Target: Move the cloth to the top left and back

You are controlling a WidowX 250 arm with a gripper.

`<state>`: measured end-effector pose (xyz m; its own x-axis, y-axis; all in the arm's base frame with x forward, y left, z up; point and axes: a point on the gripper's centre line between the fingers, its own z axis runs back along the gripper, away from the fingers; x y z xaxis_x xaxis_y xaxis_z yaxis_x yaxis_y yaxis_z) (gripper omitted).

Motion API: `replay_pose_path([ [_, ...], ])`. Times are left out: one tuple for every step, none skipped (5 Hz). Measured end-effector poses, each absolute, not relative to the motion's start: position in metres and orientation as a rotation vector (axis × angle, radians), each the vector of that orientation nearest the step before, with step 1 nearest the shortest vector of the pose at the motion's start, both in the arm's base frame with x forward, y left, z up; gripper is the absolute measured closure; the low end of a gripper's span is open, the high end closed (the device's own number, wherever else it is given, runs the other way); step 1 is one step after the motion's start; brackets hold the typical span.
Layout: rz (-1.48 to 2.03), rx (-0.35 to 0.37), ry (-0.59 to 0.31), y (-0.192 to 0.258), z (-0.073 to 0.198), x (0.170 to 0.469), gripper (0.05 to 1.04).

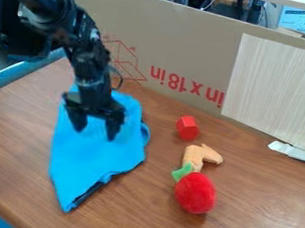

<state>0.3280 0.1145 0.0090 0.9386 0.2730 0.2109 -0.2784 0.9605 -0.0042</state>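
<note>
The black gripper [96, 130] hangs over the upper middle of the blue cloth, its two fingers spread apart with blue fabric showing between them. The cloth [88, 158] lies on the left part of the wooden table, partly folded, with a pointed corner toward the front and a dark strip along its lower right edge. The arm hides part of the cloth's back portion. Whether the fingertips touch the fabric I cannot tell.
Right of the cloth are a red block [187, 128], a tan curved piece [201, 156] and a red plush fruit [195, 192] with a green top. A cardboard wall [181, 53] runs behind the table [253, 215]. White paper [295, 152] lies at the right.
</note>
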Motion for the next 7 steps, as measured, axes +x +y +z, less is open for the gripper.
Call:
replay_pose_path([
  [0.262,0.016,-0.210,0.112,0.006,0.326,0.085],
  [0.270,0.015,-0.197,0.113,0.001,0.325,0.085],
  [0.299,0.022,-0.189,0.120,-0.002,0.339,0.083],
  [0.342,0.038,-0.187,0.131,-0.004,0.363,0.083],
  [0.365,0.055,-0.185,0.140,-0.005,0.379,0.083],
  [0.392,0.061,-0.191,0.148,-0.004,0.394,0.083],
  [0.432,0.058,-0.183,0.156,-0.005,0.408,0.083],
])
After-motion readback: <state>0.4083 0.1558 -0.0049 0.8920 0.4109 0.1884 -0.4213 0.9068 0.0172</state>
